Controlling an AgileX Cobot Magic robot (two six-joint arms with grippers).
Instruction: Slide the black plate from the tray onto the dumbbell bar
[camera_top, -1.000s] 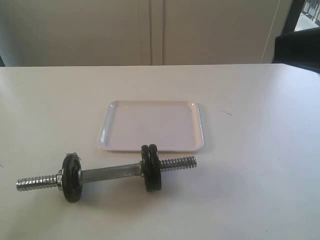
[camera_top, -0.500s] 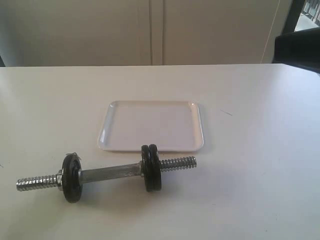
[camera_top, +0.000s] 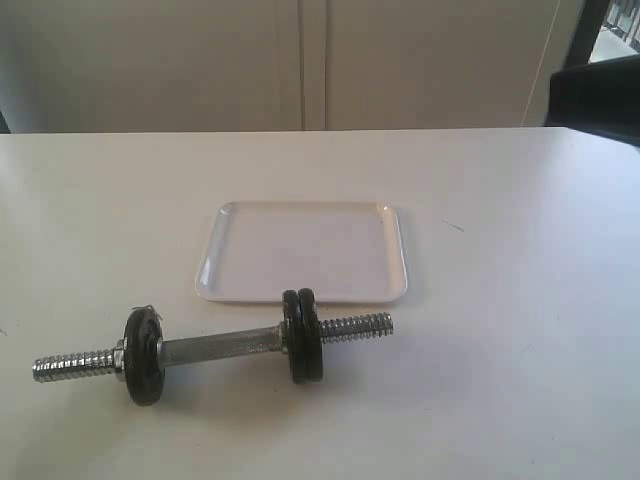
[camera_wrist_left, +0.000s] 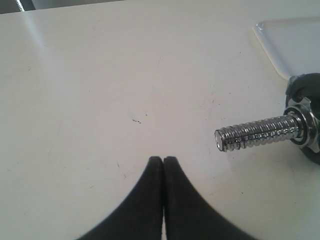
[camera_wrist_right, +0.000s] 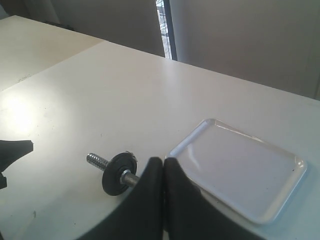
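Left gripper (camera_wrist_left: 163, 159) clenched | right gripper (camera_wrist_right: 163, 160) clenched | dumbbell bar (camera_top: 220, 346) on counter (camera_top: 520, 300) at 6 o'clock from tray (camera_top: 300, 250) | two black plates (camera_top: 302, 335) near its 3 o'clock end

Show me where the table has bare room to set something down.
Widest bare table lies right of the tray and dumbbell bar; also left of the tray, and behind it to the far edge. The tray itself holds nothing. Crowded: the strip between tray rim and bar, where the paired black plates nearly meet the rim.
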